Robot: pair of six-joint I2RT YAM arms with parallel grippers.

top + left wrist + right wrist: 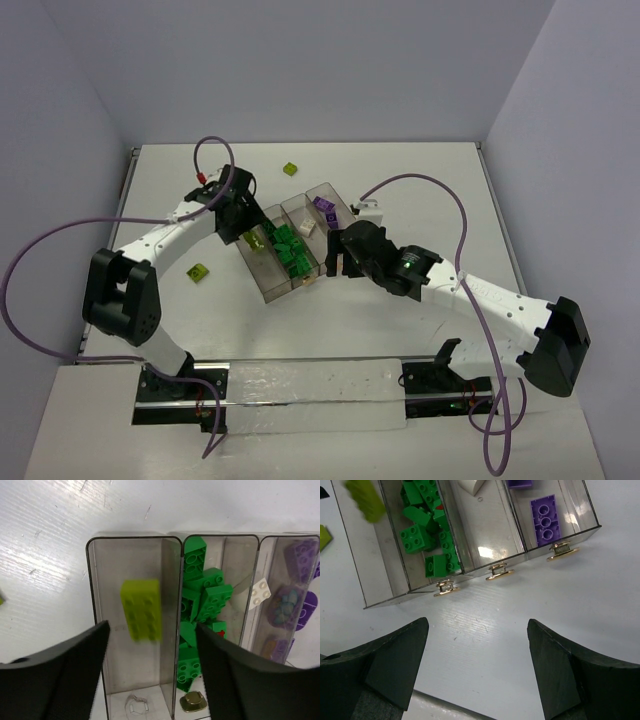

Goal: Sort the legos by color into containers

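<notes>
Nearby, right tool [477, 630] spread, holding nothing, over bare surface [600, 580] before the tray [470, 571] tabs. Left tool [150, 635] spread above the end compartment; blurred yellow-green brick [141, 610] shows in its gap, just released. Next compartments: green bricks [205, 595], white brick [260, 592], purple bricks [300, 555]. Only the top view shows both loose yellow-green bricks [198, 271] on the surface.

No legible text, label, brand, number or sign was noted on the containers [262, 282], legos [290, 252] or bench [410, 190].
</notes>
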